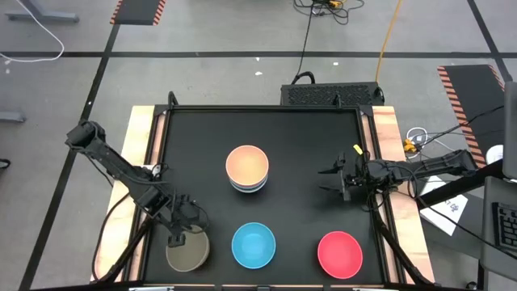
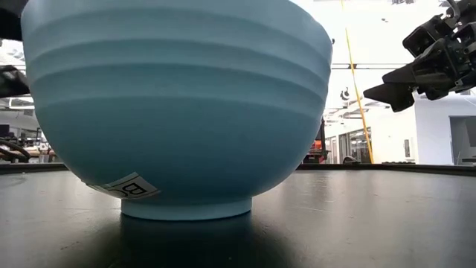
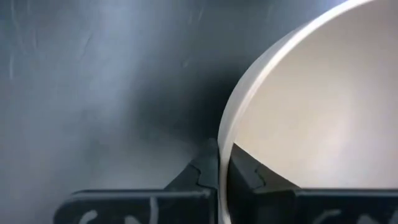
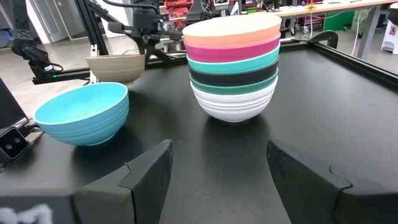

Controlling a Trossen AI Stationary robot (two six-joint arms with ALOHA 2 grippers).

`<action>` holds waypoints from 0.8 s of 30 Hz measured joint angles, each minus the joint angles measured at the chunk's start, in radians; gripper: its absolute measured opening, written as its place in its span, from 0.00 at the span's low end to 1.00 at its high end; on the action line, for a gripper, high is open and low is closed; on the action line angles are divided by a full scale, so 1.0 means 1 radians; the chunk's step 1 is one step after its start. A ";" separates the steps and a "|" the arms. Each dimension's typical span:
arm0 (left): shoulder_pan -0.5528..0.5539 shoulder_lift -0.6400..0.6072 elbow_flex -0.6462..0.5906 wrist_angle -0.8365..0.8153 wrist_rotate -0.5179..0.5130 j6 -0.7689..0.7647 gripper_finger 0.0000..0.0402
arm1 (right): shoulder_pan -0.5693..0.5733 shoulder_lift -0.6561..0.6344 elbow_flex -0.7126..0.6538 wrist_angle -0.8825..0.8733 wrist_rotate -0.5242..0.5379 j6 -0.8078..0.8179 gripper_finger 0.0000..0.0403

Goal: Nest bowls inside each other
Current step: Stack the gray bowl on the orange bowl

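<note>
Olive-brown and matte, one small ribbed bowl (image 1: pixel 187 252) is seen at the near left corner of the black table (image 1: pixel 202 137), with a light blue bowl (image 1: pixel 254 245) to its right and a red bowl (image 1: pixel 340 253) further right along the same near edge. At the table's middle a stack of nested bowls (image 1: pixel 247 168) is found, topped by a peach-orange bowl (image 4: pixel 231 31); from the right wrist view magenta, teal, black, dark green and white layers are counted beneath it, the white one at the bottom. A printed label is carried low on the light blue bowl's wall in the low view.

From the left edge the left arm is stretched diagonally toward the near corner, its wrist lowered over the olive-brown bowl. The left gripper (image 3: pixel 219 171) is pressed together on that bowl's rim, one finger inside the wall and one outside.

From the right edge the right arm is extended level over the table, pointing toward the stack. The right gripper (image 1: pixel 331 179) is spread wide and nothing is held or touched by it
</note>
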 joint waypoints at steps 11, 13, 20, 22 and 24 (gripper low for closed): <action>0.220 -0.075 0.142 0.015 -0.154 0.458 0.01 | 0.000 0.005 0.000 -0.010 -0.012 0.000 0.63; 0.308 -0.081 0.203 -0.030 -0.164 0.549 0.01 | 0.000 0.006 0.000 -0.005 -0.026 0.000 0.63; 0.598 -0.039 0.529 -0.103 -0.125 0.855 0.01 | 0.000 0.008 0.000 -0.011 -0.026 0.000 0.63; 0.657 -0.015 0.620 -0.116 -0.113 0.882 0.01 | 0.000 0.008 0.000 -0.011 -0.026 0.000 0.63; 0.715 0.014 0.709 -0.132 -0.098 0.867 0.01 | 0.000 0.008 0.000 -0.011 -0.026 0.000 0.63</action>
